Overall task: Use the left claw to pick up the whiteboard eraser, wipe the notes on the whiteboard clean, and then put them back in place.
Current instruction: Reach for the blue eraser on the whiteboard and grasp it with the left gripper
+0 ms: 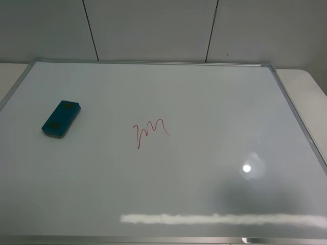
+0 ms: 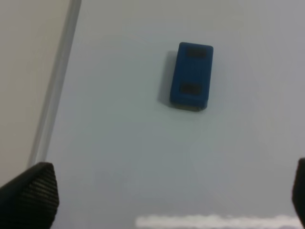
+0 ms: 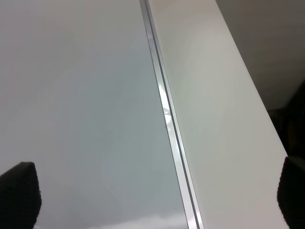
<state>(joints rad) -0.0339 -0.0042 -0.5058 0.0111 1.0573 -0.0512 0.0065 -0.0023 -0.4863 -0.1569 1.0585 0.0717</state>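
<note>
**Eraser** [image 1: 61, 119]: teal block with two dark patches on top. It lies flat on the left part of the board, free, with nothing touching it. In the high view its long axis runs on a slant, from near-left to far-right. It is near the left frame rail but clear of it.

**Notes** [image 1: 151, 131]: a red squiggle near the middle of the board, to the right of the eraser and well apart from it. Not yet wiped.

**Board** [image 1: 214, 97]: glossy white with a silver frame [image 1: 153, 63]. It carries only the eraser and the notes.

**Left claw** [image 2: 166, 191]: fingers wide apart and holding nothing. It hangs above bare board. In the wrist view the eraser [image 2: 191, 75] lies ahead of the claw and a little off its centre line, well apart from both tips. The eraser's long axis stands roughly square to the line between the tips. The jaws therefore look already turned to close across the narrow width. Judged need: reach forward, shift slightly sideways, then descend.

**Right gripper** [image 3: 157, 195]: fingers also apart and empty. It is over the right frame rail [image 3: 164, 109], with the table [image 3: 214, 95] beside it. No eraser shows in its view.

**Nearer arm:** the left, judging by the eraser's side of the board. Neither arm shows in the high view.
</note>
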